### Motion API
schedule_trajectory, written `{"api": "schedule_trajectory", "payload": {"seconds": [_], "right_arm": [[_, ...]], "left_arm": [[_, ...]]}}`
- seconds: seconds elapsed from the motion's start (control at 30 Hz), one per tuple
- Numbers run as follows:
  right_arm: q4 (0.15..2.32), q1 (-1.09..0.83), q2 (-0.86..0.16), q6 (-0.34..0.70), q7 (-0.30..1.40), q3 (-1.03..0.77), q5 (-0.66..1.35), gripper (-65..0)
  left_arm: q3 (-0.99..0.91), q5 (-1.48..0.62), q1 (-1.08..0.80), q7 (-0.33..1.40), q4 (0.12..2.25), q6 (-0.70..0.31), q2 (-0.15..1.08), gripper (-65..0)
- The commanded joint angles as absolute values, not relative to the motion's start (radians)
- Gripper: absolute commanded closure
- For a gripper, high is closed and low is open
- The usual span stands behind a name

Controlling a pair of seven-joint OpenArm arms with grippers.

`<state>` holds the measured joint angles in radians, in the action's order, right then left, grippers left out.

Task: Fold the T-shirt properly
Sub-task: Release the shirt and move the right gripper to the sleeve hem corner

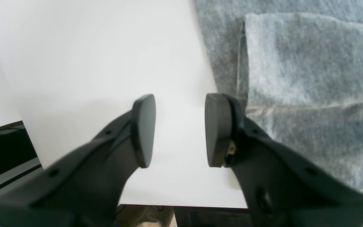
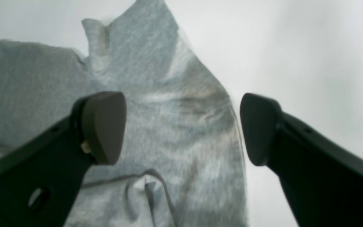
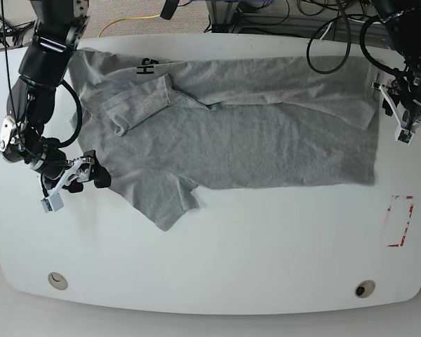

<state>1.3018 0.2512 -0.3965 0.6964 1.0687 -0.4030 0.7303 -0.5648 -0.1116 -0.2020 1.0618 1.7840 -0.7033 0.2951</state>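
The grey T-shirt [image 3: 252, 151] lies spread across the white table [image 3: 266, 260], with black lettering [image 3: 147, 67] at its far left and one sleeve [image 3: 165, 200] pointing toward the front. Its far edge is folded over onto the body. My right gripper [image 3: 100, 177] is open at the shirt's left edge; in the right wrist view it [image 2: 181, 129] hangs over wrinkled sleeve cloth [image 2: 175, 126]. My left gripper [image 3: 396, 112] is open beside the shirt's right end; in the left wrist view it [image 1: 180, 130] is over bare table, its right finger next to the folded cloth [image 1: 310, 78].
A red-outlined rectangle mark [image 3: 398, 221] is on the table at the right front. Two small round holes [image 3: 56, 281] [image 3: 365, 289] sit near the front edge. Cables [image 3: 323, 28] lie beyond the far edge. The table's edge [image 1: 175, 205] shows under the left gripper.
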Motion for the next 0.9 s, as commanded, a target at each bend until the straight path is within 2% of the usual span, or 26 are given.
{"api": "schedule_trajectory", "payload": {"seconds": [0.0,0.23,0.5,0.87], "right_arm": [[1.236,0.325,-0.418,0.698,0.995,-0.369,0.691,-53.1],[1.063,0.42,-0.409,0.698,0.857,-0.309,0.486,-53.1],[0.868,0.479,-0.409,0.698,0.72,-0.306,0.349,-53.1],[0.845,0.441,-0.349,0.698,0.702,-0.306,0.34,-52.5]], "left_arm": [[-0.573,-0.114,-0.196,1.053,1.801,-0.698,0.314,-24.2],[-0.575,-0.114,-0.196,1.053,1.801,-0.698,0.314,-24.2],[-0.587,-0.114,-0.196,1.053,1.799,-0.698,0.312,-24.2],[-0.585,-0.114,-0.189,1.053,1.797,-0.698,0.312,-24.2]]}}
